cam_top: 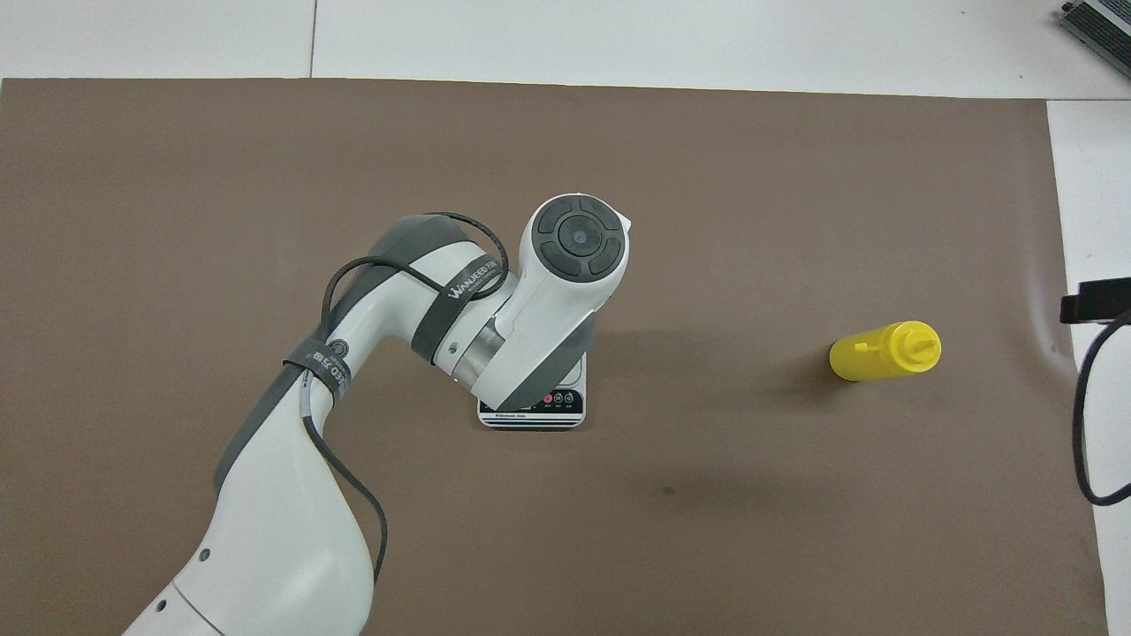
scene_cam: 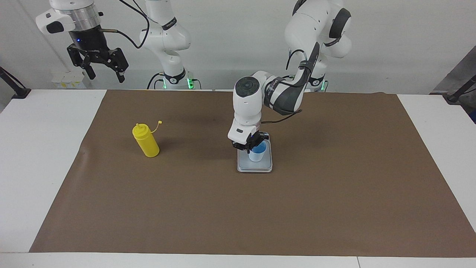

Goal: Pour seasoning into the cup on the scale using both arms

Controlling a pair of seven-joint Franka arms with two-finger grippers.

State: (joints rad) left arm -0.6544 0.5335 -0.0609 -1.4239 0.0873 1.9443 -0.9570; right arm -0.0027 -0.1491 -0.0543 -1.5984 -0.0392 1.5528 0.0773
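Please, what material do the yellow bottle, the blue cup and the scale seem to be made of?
The yellow bottle: probably soft plastic, matte, evenly coloured, with a moulded nozzle and a thin tethered cap.
The blue cup: likely thin plastic, smooth, blue inside and whitish outside.
The scale: pale smooth weighing plate, perhaps plastic or glass, in a silver-grey body that may be plastic or metal; I cannot tell which.

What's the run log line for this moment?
left gripper: shut on cup, on scale | right gripper: open, raised, waiting | yellow squeeze bottle: upright, untouched
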